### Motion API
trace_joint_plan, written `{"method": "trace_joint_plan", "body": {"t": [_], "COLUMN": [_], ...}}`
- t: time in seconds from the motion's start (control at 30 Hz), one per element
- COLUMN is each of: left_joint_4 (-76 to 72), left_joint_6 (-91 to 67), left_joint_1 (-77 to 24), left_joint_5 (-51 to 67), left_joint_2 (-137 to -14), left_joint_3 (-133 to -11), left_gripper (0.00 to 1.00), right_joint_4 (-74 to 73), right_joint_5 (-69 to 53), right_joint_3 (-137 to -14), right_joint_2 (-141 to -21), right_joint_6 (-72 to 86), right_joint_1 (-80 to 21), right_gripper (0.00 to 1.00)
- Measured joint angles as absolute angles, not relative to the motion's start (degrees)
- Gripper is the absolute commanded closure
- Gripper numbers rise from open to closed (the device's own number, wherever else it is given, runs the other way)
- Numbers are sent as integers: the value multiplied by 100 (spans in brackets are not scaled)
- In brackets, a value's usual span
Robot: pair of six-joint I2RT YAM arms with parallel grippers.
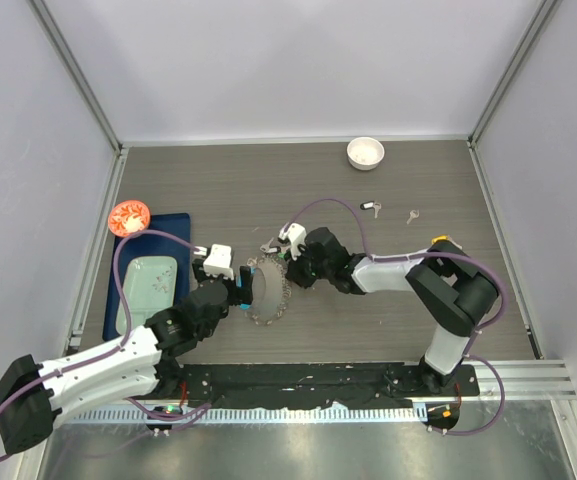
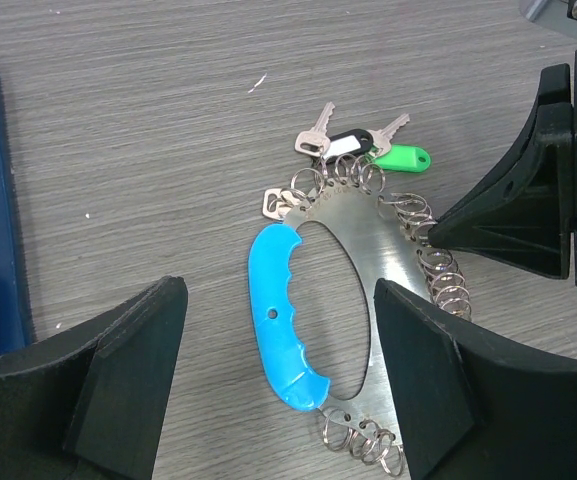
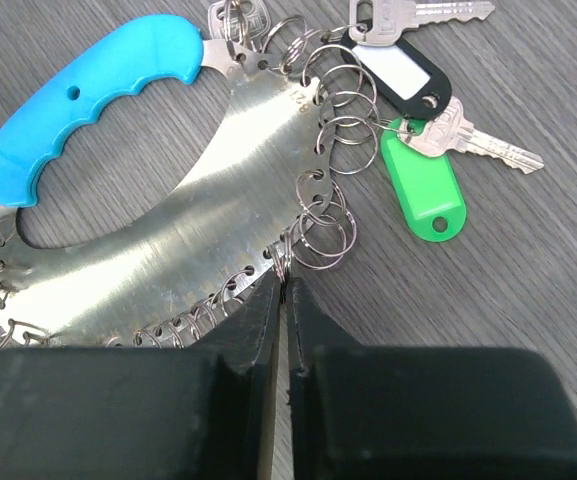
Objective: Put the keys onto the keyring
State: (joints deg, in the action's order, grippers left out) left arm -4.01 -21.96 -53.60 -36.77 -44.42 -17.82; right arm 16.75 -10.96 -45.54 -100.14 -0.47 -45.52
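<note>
My left gripper (image 1: 243, 288) stands wide open and holds nothing. From above it sits at the 9 o'clock side of the keyring (image 1: 268, 295), which lies flat mid-table with its long axis running roughly 12 to 6. My right gripper (image 1: 290, 270) reaches in from 3 o'clock to the ring's upper right rim. Open board runs toward 12 o'clock as far as the white bowl (image 1: 365, 152) by the back wall. Two loose keys (image 1: 371, 207) lie at 2 o'clock, well apart from the ring. The blue tray (image 1: 173, 225) closes off 9 o'clock (a red round thing (image 1: 128, 216) sits at its far corner).

From my left wrist, my fingers (image 2: 118, 385) straddle the ring's near end with the handle's tip, the plate's edge and some small rings between them. The blue handle (image 2: 280, 310) curves along 9 o'clock and the steel plate (image 2: 368, 235) along 3. The black-tagged key (image 2: 346, 143) and green-tagged key (image 2: 401, 158) hang at the 12-to-1 end. My right gripper's tip touches the small rings on the 3 o'clock rim.

From my right wrist, my jaws are closed to a thin slit and their tips meet the small rings on the plate's lower edge. I cannot tell whether one is pinched. Here the plate runs from 8 to 1 o'clock, with the handle at 10. The black-tagged key's blade points to 3, the green-tagged one's toward 4.
</note>
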Motion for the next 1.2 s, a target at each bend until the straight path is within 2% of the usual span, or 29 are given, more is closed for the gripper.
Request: {"method": "trace_joint_plan", "body": {"t": [0.33,0.6,0.73,0.83,0.93,1.03,1.2], "left_joint_4": [-410,-825,-1186,-1518,-1857,-2279,-2674], "left_joint_6": [-2158,-1857,-1627,-1500,-1459,-1463,-1457], "left_joint_1": [-5360,-5360,-5282,-4984,-4270,-3680,-3210], "left_joint_5": [-3481,-2757,-2344,-1651,-484,683,2532], "left_joint_2": [-4447,-3942,-3817,-3868,-4108,-4501,-5214], "left_joint_3": [-1782,-1664,-1634,-1634,-1643,-1645,-1811], "left_gripper": [23,22,26,27,33,35,36], "right_joint_4": [1295,1328,1466,1590,1804,1922,2110], "right_joint_5": [-1135,-1192,-1326,-1590,-1955,-2246,-2698], "right_joint_3": [-4554,-4405,-4403,-4399,-4252,-4058,-3726], "right_joint_2": [-9627,-8702,-8372,-8213,-8031,-7867,-7695], "right_joint_6": [-148,-351,-458,-462,-443,-421,-336], "right_joint_1": [-4552,-4552,-4523,-4480,-4425,-4377,-4259], "right_gripper": [99,99,99,99,99,99,99]}}
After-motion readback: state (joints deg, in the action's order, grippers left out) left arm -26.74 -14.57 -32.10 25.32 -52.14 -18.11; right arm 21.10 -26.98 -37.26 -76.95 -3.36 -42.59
